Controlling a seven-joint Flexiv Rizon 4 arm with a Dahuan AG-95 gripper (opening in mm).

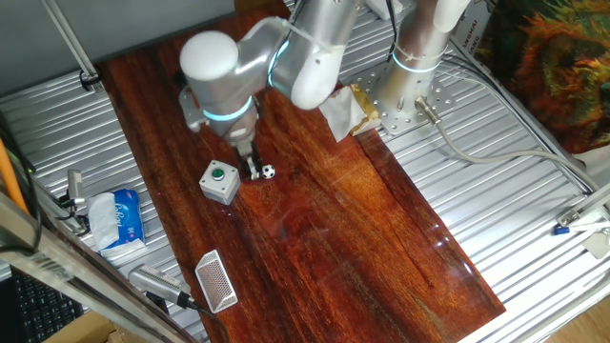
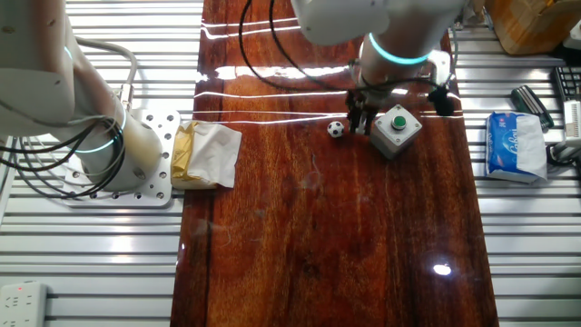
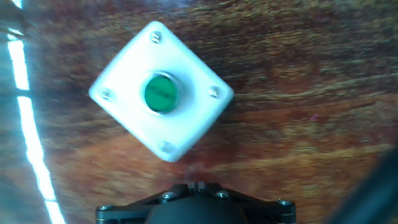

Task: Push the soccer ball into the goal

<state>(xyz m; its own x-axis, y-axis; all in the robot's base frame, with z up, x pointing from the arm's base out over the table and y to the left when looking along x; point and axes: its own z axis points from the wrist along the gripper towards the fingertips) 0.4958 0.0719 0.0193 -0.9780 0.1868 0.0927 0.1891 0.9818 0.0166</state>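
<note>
The soccer ball (image 1: 269,171) (image 2: 337,129), tiny and white with black patches, rests on the wooden board. My gripper (image 1: 254,171) (image 2: 363,123) stands upright just beside it, between the ball and the grey button box (image 1: 219,181) (image 2: 397,127). In the hand view the fingertips (image 3: 196,185) are pressed together with nothing between them, and the ball is out of that frame. The goal (image 1: 216,281), a small white frame with mesh, lies at the board's near left edge, well away from the ball.
The button box with its green button (image 3: 163,99) sits close against the gripper. A tissue pack (image 1: 119,217) (image 2: 516,145) lies off the board. A crumpled wrapper (image 1: 345,110) (image 2: 204,154) sits by the second arm's base (image 1: 410,86) (image 2: 118,154).
</note>
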